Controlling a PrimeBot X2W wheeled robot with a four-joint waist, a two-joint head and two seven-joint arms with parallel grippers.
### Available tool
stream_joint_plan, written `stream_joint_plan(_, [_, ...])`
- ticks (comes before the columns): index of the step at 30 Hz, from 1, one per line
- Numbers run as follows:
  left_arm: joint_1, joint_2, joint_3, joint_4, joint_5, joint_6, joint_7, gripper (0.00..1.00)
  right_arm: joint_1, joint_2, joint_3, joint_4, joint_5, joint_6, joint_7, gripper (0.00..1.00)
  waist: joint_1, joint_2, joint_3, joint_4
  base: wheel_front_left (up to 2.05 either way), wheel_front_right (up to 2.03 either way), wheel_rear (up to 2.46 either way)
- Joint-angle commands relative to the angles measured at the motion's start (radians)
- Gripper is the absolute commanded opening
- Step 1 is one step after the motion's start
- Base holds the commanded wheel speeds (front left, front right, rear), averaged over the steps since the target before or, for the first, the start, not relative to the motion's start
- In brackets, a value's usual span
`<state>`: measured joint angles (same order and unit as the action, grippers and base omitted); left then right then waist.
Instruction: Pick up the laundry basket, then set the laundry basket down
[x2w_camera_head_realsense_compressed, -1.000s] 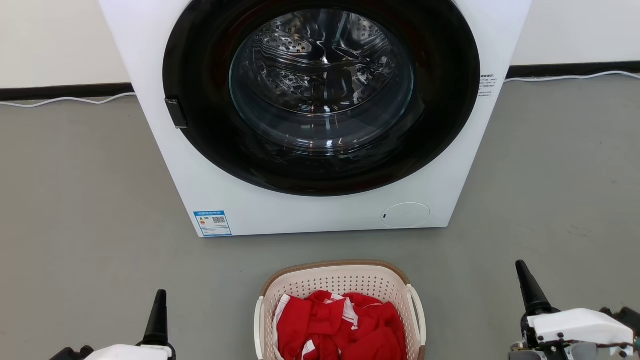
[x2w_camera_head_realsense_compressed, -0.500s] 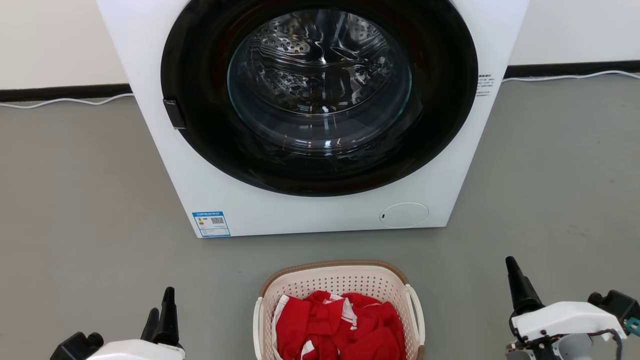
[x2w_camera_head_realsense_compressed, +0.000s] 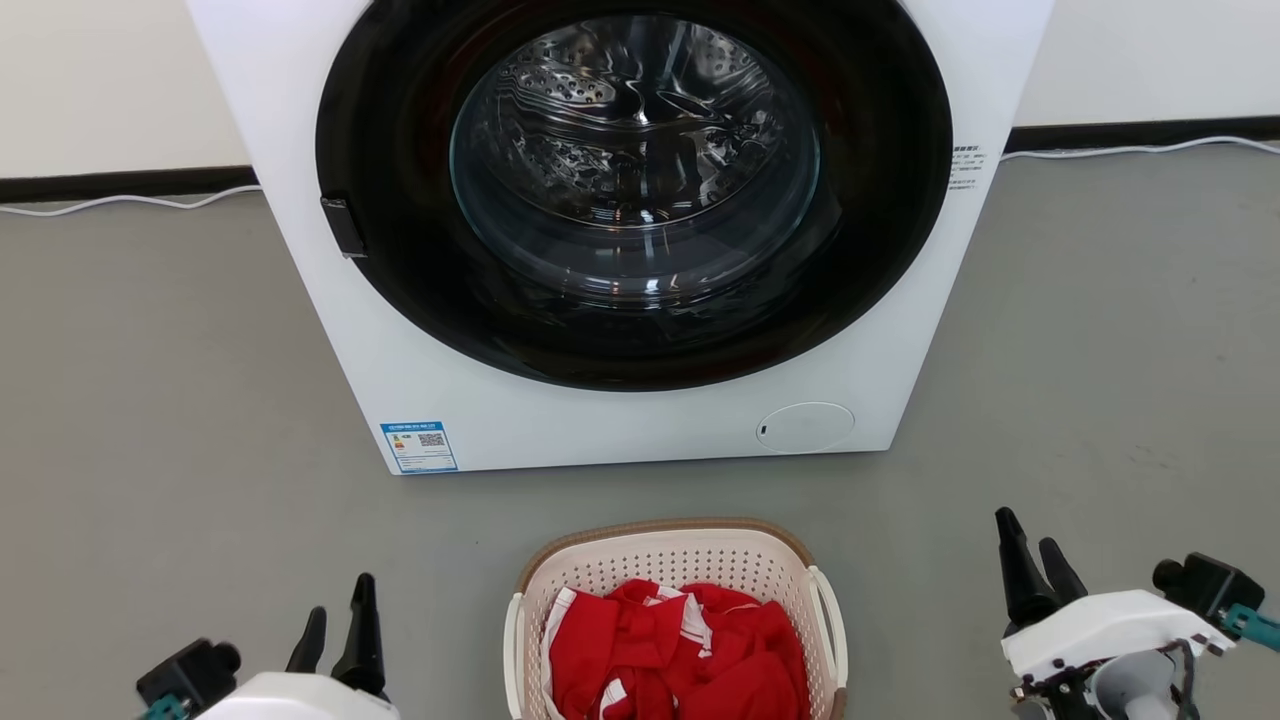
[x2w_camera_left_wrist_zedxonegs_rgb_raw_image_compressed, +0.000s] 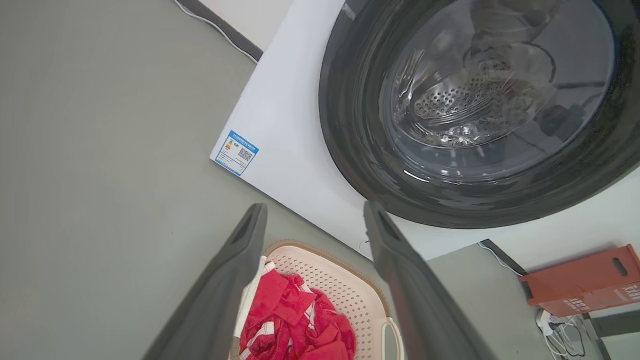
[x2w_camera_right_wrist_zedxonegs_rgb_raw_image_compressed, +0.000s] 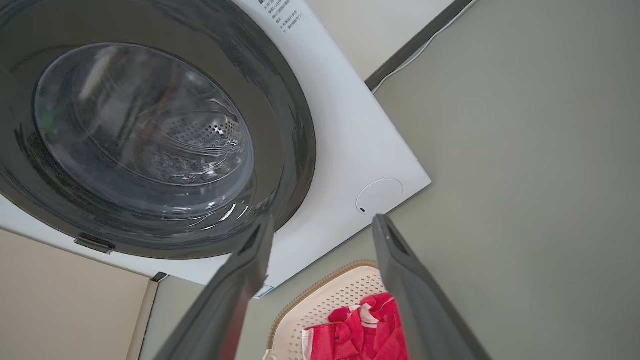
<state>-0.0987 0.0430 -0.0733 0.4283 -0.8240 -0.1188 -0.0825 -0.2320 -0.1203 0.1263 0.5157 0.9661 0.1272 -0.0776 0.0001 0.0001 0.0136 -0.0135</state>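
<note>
The laundry basket (x2w_camera_head_realsense_compressed: 680, 552), cream and perforated with a brown rim and white side handles, stands on the grey floor at the bottom centre of the head view. Red and white clothes (x2w_camera_head_realsense_compressed: 680, 650) fill it. My left gripper (x2w_camera_head_realsense_compressed: 340, 620) hangs open at its left, apart from the handle. Off to the basket's right, my right gripper (x2w_camera_head_realsense_compressed: 1030, 555) is open too, clear of it. The left wrist view has the basket (x2w_camera_left_wrist_zedxonegs_rgb_raw_image_compressed: 345, 285) between and below my open fingers (x2w_camera_left_wrist_zedxonegs_rgb_raw_image_compressed: 235, 265). In the right wrist view the basket (x2w_camera_right_wrist_zedxonegs_rgb_raw_image_compressed: 330, 305) lies low between the fingers (x2w_camera_right_wrist_zedxonegs_rgb_raw_image_compressed: 400, 270).
A white washing machine (x2w_camera_head_realsense_compressed: 620, 430) with a closed dark round door (x2w_camera_head_realsense_compressed: 630, 190) stands just beyond the basket. Cables (x2w_camera_head_realsense_compressed: 120, 200) run along the wall's black skirting. An orange box (x2w_camera_left_wrist_zedxonegs_rgb_raw_image_compressed: 585, 280) sits to the machine's right. Grey floor (x2w_camera_head_realsense_compressed: 150, 400) spreads on both sides.
Both grippers have turned so that two fingers of each now show. The left has moved right and the right has moved left, toward the basket. The basket has stayed put.
</note>
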Motion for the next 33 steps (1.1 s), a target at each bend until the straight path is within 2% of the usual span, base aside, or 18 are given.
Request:
stream_joint_plan(1, [-0.057, 0.014, 0.008, -0.016, 0.049, -0.005, -0.015, 1.00, -0.056, -0.019, 0.022, -0.008, -0.043, 0.002, -0.022, 1.00, -0.0001, -0.0001, 0.001, 0.000, 0.00, 0.00, 0.00])
stream_joint_plan(18, [-0.083, 0.013, -0.022, -0.003, 0.275, 0.004, -0.062, 1.00, -0.110, -0.034, 0.065, 0.043, -0.241, 0.002, -0.069, 1.00, -0.0001, -0.0001, 0.011, -0.006, 0.00, 0.00, 0.00])
stream_joint_plan(33, [-0.105, 0.010, -0.041, 0.013, 0.460, 0.011, -0.107, 1.00, -0.165, -0.061, 0.155, 0.090, -0.398, 0.003, -0.113, 1.00, -0.0001, -0.0001, 0.019, -0.004, 0.00, 0.00, 0.00])
